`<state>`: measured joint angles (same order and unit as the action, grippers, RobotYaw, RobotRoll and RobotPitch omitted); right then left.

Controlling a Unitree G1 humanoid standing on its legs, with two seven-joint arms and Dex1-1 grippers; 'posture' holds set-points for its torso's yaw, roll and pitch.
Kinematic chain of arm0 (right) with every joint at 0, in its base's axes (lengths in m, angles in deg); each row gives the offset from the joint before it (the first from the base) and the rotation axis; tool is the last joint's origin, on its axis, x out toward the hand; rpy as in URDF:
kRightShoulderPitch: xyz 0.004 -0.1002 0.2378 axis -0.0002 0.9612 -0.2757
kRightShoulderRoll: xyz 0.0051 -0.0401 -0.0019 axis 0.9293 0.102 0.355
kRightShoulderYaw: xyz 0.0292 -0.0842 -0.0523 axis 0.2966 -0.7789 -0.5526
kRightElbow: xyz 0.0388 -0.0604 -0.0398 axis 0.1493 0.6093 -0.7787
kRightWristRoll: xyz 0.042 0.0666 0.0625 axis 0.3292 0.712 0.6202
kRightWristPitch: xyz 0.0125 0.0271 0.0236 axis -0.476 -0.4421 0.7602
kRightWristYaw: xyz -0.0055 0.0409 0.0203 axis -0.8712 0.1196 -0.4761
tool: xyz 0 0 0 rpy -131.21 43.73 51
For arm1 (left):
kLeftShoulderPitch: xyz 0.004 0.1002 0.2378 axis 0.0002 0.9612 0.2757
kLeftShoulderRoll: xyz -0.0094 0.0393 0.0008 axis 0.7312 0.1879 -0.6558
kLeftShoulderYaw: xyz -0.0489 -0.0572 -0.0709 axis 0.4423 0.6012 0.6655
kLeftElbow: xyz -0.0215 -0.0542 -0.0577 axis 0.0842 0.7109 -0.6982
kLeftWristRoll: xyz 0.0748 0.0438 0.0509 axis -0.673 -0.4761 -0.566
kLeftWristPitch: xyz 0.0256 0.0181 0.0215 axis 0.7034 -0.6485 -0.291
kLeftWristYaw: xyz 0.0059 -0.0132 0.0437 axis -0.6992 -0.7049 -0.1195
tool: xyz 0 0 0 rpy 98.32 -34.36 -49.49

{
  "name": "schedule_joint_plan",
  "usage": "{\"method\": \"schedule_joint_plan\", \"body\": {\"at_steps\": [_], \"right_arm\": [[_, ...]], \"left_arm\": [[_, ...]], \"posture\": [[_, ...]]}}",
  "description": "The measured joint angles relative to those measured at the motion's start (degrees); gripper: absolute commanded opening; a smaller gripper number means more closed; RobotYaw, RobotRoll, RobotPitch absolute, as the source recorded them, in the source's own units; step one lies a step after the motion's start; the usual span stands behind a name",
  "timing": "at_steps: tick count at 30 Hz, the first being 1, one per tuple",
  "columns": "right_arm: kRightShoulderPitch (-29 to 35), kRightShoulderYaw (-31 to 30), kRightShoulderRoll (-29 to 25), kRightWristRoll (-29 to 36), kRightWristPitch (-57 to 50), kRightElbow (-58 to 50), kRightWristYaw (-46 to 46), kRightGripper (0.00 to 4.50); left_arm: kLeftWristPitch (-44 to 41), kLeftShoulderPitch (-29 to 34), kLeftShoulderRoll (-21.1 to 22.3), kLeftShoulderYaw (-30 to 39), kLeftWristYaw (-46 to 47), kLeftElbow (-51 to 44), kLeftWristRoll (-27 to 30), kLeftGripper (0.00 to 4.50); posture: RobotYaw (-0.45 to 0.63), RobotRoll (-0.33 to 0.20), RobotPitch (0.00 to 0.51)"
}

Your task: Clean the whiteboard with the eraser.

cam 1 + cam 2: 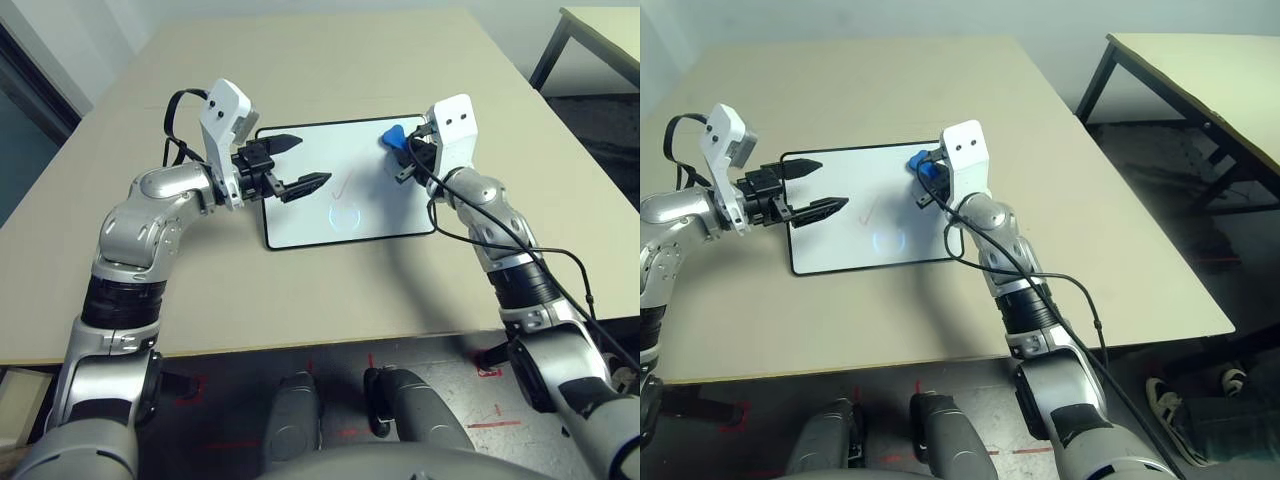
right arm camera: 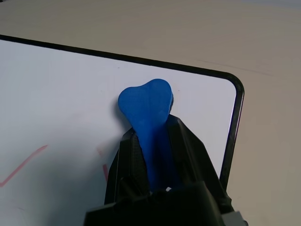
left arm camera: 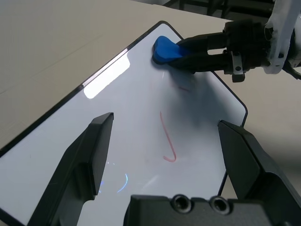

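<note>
Eraser (image 2: 148, 108) pinched tight in the right gripper (image 2: 149, 136), mid-wipe by the look of it — red marks (image 3: 168, 139) on the whiteboard (image 1: 300, 222) need rubbing next — left gripper (image 3: 164, 123) wide open, empty.

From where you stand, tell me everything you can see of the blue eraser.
The eraser is a small, plain bright blue block, seemingly foam, with a rounded, lobed end and a narrower waist. The right gripper pinches it from both sides, lobed end sticking out past the fingertips. It is at the whiteboard's far right corner area, inside the black frame.
</note>
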<state>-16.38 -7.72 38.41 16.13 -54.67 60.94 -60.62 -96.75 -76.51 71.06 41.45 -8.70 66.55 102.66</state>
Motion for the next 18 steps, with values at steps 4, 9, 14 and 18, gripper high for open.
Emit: {"method": "schedule_joint_plan", "body": {"at_steps": [4,9,14,18], "right_arm": [[3.49,-3.71,0.58,-0.57,-0.41,-2.53,2.63,0.8],[5.57,-7.1,0.69,-0.66,-2.25,-4.71,5.4,0.8],[5.1,-6.87,0.64,-1.08,-2.65,-4.17,5.08,0.8],[3.73,-6.13,0.67,-1.05,-2.35,-2.57,4.22,0.8]], "left_arm": [[-0.23,0.14,0.05,-0.04,-0.03,-0.41,0.01,4.5],[-0.59,0.32,0.24,-0.04,-0.03,-1.03,0.02,4.5],[-0.66,0.54,0.31,-0.04,-0.04,-1.04,0.02,4.5],[-0.66,0.53,0.37,-0.04,-0.16,-1.03,0.01,4.5]], "posture": [[0.08,0.0,0.12],[0.08,0.0,0.12],[0.08,0.0,0.121],[0.07,0.0,0.121]]}}
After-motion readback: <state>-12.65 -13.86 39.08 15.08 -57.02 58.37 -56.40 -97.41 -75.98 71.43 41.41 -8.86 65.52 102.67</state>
